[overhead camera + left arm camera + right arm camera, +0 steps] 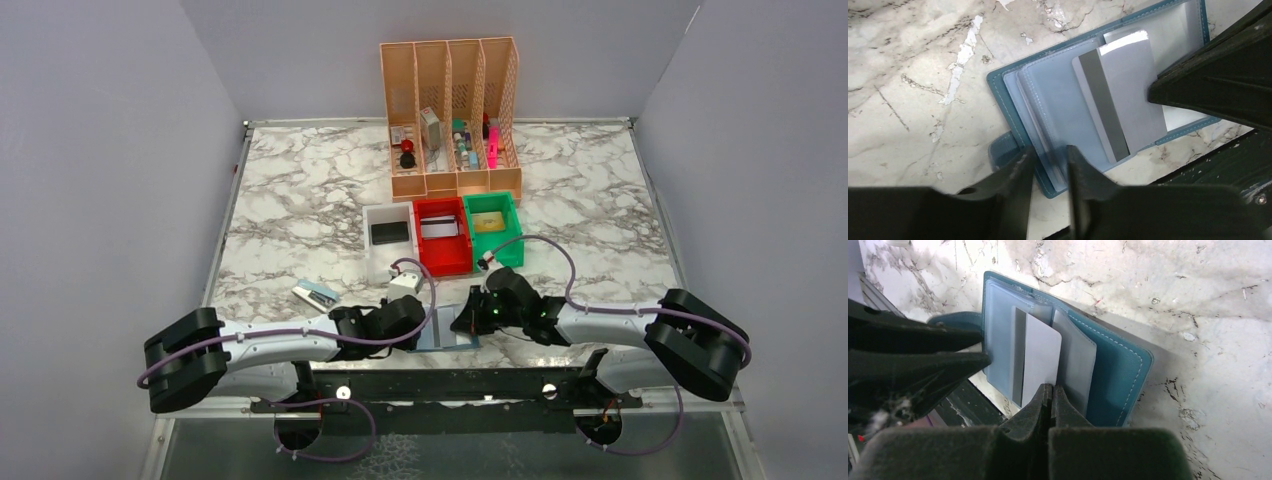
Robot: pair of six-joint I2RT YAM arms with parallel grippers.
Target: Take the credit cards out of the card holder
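my right gripper (1050,390) is clenched on the silvery-grey card (1040,360); my left gripper (1050,162) is partly open at the teal card holder's (1013,112) clear pockets (1058,107).

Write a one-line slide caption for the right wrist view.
Right gripper pinches the edge of a grey card over the open teal wallet, while the left gripper is partly open at the wallet's clear pockets.

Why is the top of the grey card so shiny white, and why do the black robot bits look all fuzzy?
Left wrist view: the light glints off the top edge of the silvery-grey card, a glare streak. Both wrist views: the black jaws sit right against the lens, so they blur, while the card holder stays sharp. Right wrist view: the holder throws a soft dark shadow on the marble table.
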